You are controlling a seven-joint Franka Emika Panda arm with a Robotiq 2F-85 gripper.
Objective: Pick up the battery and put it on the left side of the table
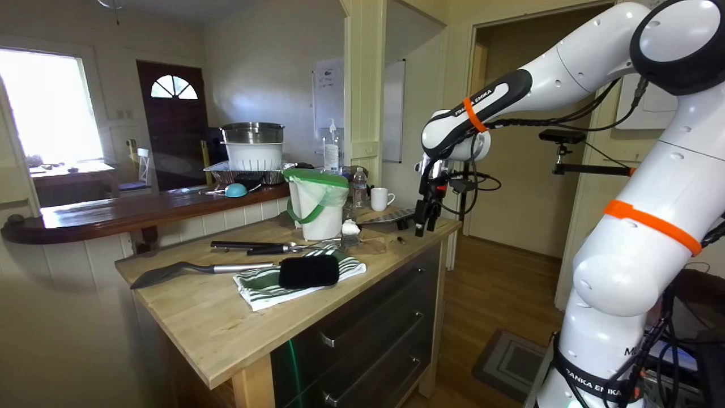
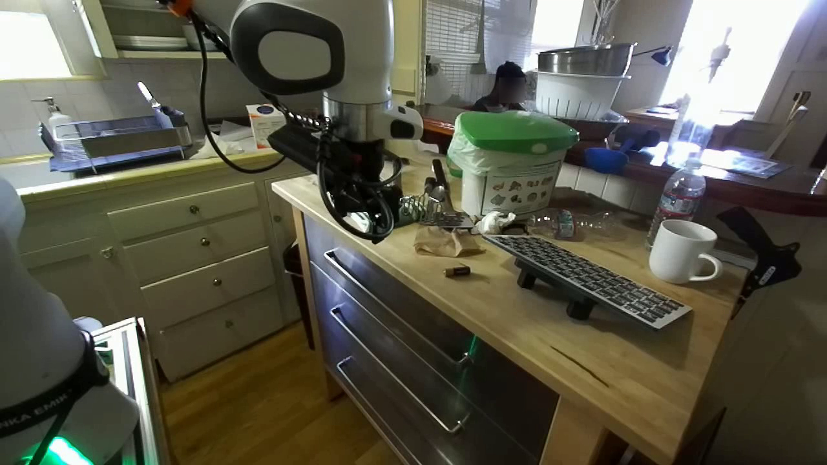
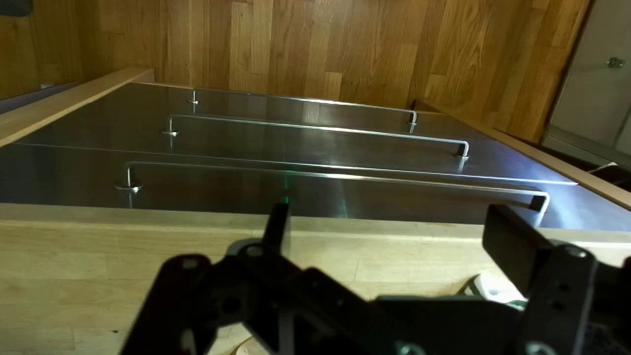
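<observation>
Fingers [image 3: 512,241] stood wide, empty.
In an exterior view, battery [image 1: 401,240] lay on its side, left of them.

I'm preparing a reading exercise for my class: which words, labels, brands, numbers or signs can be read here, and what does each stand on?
"FRANKA EMIKA": dark forearm panel.
"ANKA EMIKA", start obscured: black lower band.
"NKA EMIK", start out of frame: black lower band, in an exterior view.
"M", anything more hidden by cables: white lower link.
Too small or blurred to read: battery, keyboard, bottle labels, bin label, wall sheet, black tool, carton.
</observation>
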